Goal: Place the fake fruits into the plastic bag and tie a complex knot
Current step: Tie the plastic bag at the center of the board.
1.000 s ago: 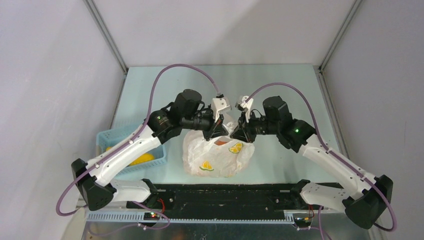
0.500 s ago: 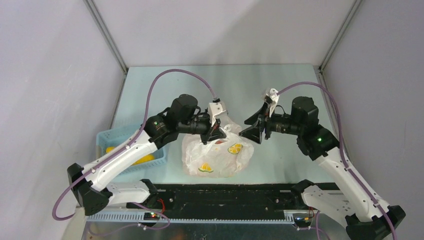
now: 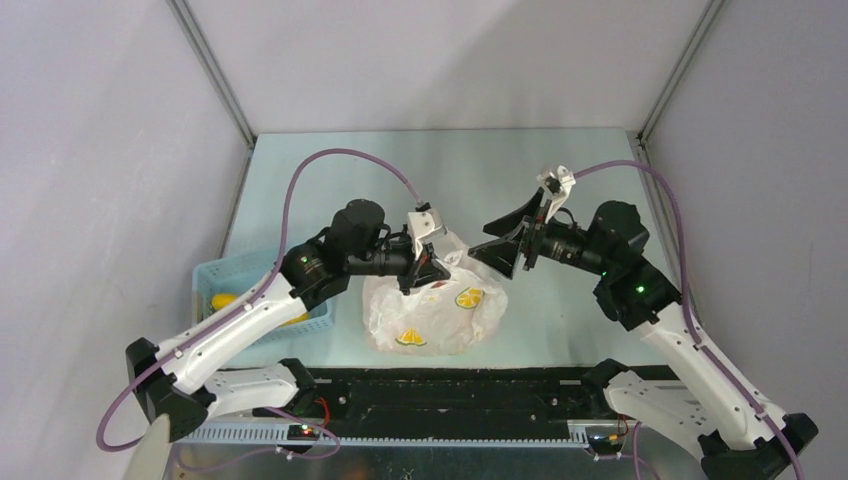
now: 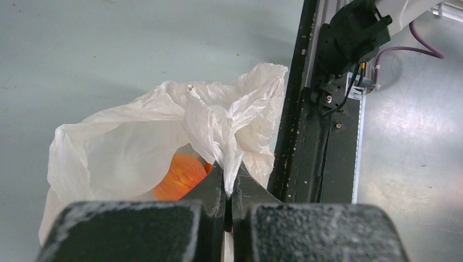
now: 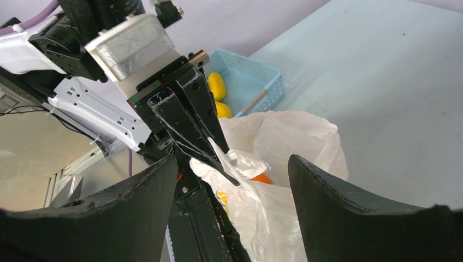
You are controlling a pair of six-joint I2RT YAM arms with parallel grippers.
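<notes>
Two grippers meet above the plastic bag (image 3: 435, 310) at their six o'clock: my left gripper (image 4: 228, 191) is clamped on its handle tail (image 4: 221, 131), my right gripper (image 3: 482, 240) gapes empty at three o'clock, and I judge the light, limp, slippery film best taken at the bunched rim.

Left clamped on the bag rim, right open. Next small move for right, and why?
Probably ease the right gripper in to the bunched rim of the plastic bag and close on it. Its fingers stand open, apart from the bag, while the left gripper pinches a gathered part of the rim; no finished knot is evident, so tying likely needs a second grip.
</notes>
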